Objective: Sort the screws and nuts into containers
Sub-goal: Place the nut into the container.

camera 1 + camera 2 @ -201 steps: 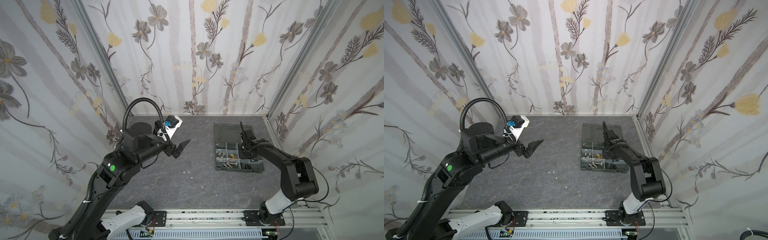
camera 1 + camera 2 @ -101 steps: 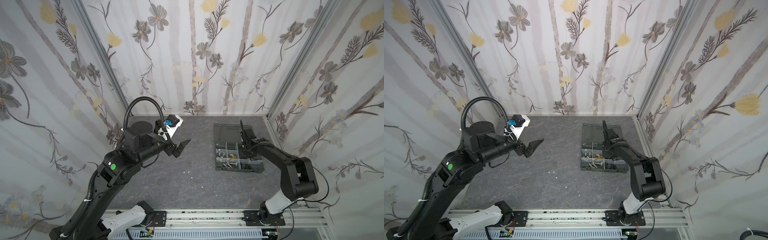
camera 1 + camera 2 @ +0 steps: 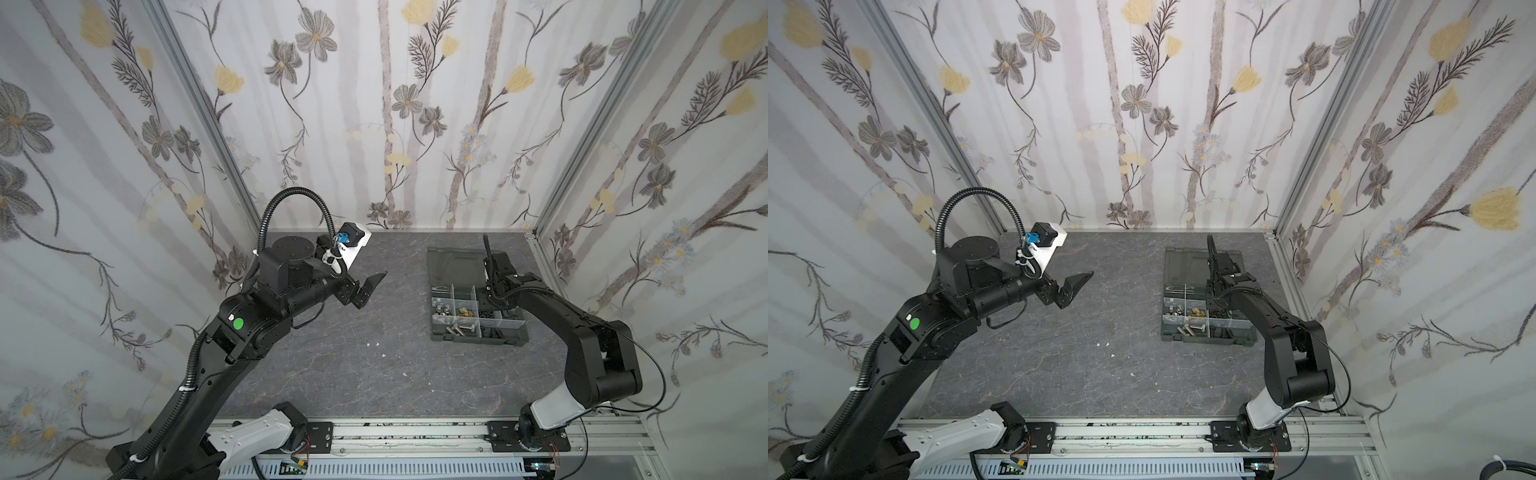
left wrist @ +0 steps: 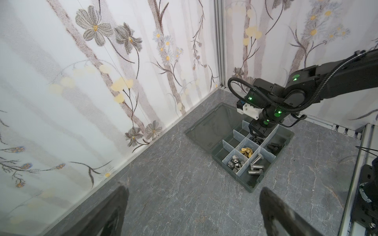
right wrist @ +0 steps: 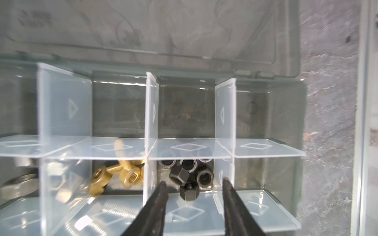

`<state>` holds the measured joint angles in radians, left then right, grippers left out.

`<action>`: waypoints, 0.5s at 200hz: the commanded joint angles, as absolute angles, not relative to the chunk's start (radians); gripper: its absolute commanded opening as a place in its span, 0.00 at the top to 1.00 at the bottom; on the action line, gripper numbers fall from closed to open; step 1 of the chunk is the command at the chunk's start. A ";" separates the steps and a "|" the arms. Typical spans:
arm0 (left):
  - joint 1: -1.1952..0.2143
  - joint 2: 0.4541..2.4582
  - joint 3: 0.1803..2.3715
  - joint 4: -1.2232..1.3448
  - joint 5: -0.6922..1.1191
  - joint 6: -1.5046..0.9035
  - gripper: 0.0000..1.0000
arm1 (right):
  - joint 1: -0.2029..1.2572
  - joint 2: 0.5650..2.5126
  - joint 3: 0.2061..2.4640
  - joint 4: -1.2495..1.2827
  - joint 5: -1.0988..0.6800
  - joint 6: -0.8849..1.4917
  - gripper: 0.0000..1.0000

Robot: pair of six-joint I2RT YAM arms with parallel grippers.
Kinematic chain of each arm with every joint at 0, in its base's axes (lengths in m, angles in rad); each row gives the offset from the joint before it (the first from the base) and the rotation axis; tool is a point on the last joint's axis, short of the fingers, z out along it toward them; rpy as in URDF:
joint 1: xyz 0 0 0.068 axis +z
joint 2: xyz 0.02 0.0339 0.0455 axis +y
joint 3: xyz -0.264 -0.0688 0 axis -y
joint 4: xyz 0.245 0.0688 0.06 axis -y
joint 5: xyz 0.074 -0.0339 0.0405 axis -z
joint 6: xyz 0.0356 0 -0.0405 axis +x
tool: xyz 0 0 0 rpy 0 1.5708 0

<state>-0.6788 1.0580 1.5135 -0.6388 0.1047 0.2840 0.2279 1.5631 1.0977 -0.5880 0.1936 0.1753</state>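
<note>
The dark grey organizer box point(image 3: 478, 341) point(image 3: 1204, 340) lies open at the right of the table. Its containers hold black nuts point(image 5: 189, 175) point(image 4: 256, 140), brass nuts point(image 5: 122, 173) point(image 4: 246, 151), silver nuts point(image 4: 235, 162), silver screws point(image 4: 255, 167) point(image 3: 459, 330) and black screws point(image 4: 274, 146). My right gripper point(image 5: 194, 181) point(image 4: 258, 133) points down into the black-nut compartment, open, fingertips either side of the pile and gripping nothing. One black nut sits on top of the pile, just beyond the fingertips. My left gripper point(image 3: 372, 286) point(image 3: 1077, 284) point(image 4: 194, 189) hangs open and empty above the left-middle table.
The box lid point(image 3: 455, 259) lies flat toward the back wall. A few white specks point(image 3: 374, 344) dot the grey table. Patterned walls enclose three sides, and the right wall stands close to the box. An aluminium rail point(image 3: 415, 432) runs along the front.
My right gripper's jaws have spread apart over the black-nut compartment. Both arms stay almost where they were; the left gripper has edged slightly.
</note>
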 commanded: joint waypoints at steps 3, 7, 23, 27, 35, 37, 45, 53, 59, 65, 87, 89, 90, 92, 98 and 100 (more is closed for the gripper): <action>-0.676 1.059 1.479 -0.490 0.087 0.249 0.00 | 0.228 1.538 1.117 -0.595 0.200 0.189 0.44; -0.676 1.062 1.474 -0.477 0.085 0.246 0.00 | 0.228 1.535 1.122 -0.593 0.202 0.189 0.41; -0.667 1.102 1.490 -0.465 0.069 0.223 0.00 | 0.229 1.519 1.144 -0.593 0.191 0.197 0.24; -0.662 1.118 1.498 -0.469 0.069 0.215 0.00 | 0.228 1.515 1.151 -0.593 0.185 0.201 0.15; -0.652 1.144 1.508 -0.467 0.068 0.203 0.00 | 0.229 1.503 1.159 -0.585 0.176 0.209 0.01; -0.649 1.149 1.508 -0.464 0.069 0.200 0.00 | 0.229 1.499 1.161 -0.581 0.174 0.211 0.00; -0.634 1.163 1.498 -0.443 0.075 0.189 0.00 | 0.227 1.484 1.164 -0.566 0.170 0.215 0.00; -0.611 1.166 1.476 -0.407 0.092 0.177 0.00 | 0.228 1.468 1.168 -0.550 0.167 0.216 0.00; -0.584 1.165 1.450 -0.369 0.110 0.163 0.00 | 0.228 1.458 1.174 -0.540 0.166 0.215 0.00; -0.548 1.159 1.421 -0.328 0.139 0.142 0.00 | 0.228 1.448 1.180 -0.529 0.166 0.213 0.00; -0.384 1.144 1.303 -0.158 0.259 0.025 0.00 | 0.228 1.405 1.193 -0.468 0.173 0.189 0.00; -0.372 1.142 1.286 -0.143 0.264 0.018 0.00 | 0.228 1.400 1.192 -0.459 0.173 0.186 0.00; -0.370 1.142 1.274 -0.135 0.265 0.013 0.00 | 0.227 1.397 1.193 -0.453 0.174 0.185 0.00; -0.358 1.140 1.258 -0.120 0.268 0.006 0.00 | 0.228 1.392 1.193 -0.445 0.175 0.182 0.00; -0.333 1.138 1.223 -0.079 0.268 -0.010 0.00 | 0.229 1.378 1.189 -0.418 0.178 0.175 0.00; -0.326 1.138 1.212 -0.064 0.266 -0.017 0.00 | 0.229 1.372 1.188 -0.408 0.179 0.173 0.00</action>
<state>-0.4072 1.1492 1.3140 -0.3046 0.1734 0.1066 0.2279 1.4185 1.1831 -0.5266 0.1780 0.2001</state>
